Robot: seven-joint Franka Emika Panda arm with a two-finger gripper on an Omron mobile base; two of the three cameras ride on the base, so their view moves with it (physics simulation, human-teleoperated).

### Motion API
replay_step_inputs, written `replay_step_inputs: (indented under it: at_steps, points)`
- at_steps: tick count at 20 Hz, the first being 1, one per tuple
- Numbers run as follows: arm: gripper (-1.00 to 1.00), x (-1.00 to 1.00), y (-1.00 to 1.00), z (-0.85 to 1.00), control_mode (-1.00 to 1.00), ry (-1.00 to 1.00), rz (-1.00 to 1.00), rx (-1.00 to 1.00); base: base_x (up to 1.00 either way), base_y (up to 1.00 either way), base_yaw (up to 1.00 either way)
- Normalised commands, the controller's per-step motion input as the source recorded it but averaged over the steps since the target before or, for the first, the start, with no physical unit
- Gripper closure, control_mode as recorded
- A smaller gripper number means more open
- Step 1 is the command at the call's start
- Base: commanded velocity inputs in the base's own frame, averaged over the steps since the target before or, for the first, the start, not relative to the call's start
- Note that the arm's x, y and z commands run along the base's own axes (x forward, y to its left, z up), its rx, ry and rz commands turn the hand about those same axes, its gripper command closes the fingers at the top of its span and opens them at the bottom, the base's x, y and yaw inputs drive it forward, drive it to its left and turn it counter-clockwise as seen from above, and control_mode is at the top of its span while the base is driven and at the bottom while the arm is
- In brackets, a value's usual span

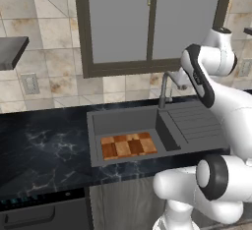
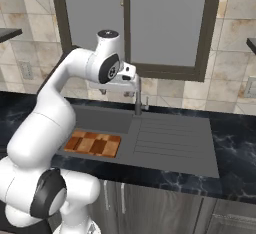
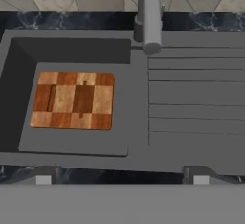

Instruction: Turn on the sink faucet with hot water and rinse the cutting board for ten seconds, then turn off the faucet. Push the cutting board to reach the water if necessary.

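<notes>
The cutting board [image 1: 128,145] lies flat on the floor of the sink [image 1: 123,121], a checkered patch of tan and reddish-brown blocks inside the dark grey basin. In the hand view it sits toward the left and middle of the basin, with bare grey floor around all of its edges. It does not touch the basin walls, as far as the pictures show.

The sink faucet [image 2: 137,95] stands at the back rim, at the corner where the basin meets the ribbed drainboard [image 2: 172,138]. Its slim grey stem rises upright and the spout bends over at the top. In the hand view the spout points toward the camera, its round end hanging over the rim strip between basin and drainboard — to the right of the board, not above it.

The white arm [image 2: 55,108] arches up from the base and over the sink, and the hand [image 2: 120,78] hovers high beside the top of the faucet, just in front of the window's lower frame. Its fingers are spread wide and hold nothing — the two small grey tips [image 3: 43,180] show well apart at the bottom of the hand view, with the sink between them.

Black marbled worktop [image 1: 44,150] surrounds the sink on both sides, and grey window panes [image 1: 147,17] in a dark frame sit in the tiled wall behind it.
</notes>
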Motion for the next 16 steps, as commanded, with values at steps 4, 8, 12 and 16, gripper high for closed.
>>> replay_step_inputs:
  at_steps: [4, 8, 12, 16]
  points:
    - [-1.0, 0.3, -0.17, 0.0, -1.0, 0.0, 0.0, 0.0, 0.0, 0.0, 0.0]
    - [-1.0, 0.41, -0.08, 0.0, -1.0, 0.0, 0.0, 0.0, 0.0, 0.0, 0.0]
    - [-1.0, 0.33, 0.0, 0.0, -1.0, 0.0, 0.0, 0.0, 0.0, 0.0, 0.0]
    - [-1.0, 0.35, 0.0, -0.02, -1.0, 0.0, 0.0, 0.0, 0.0, 0.0, 0.0]
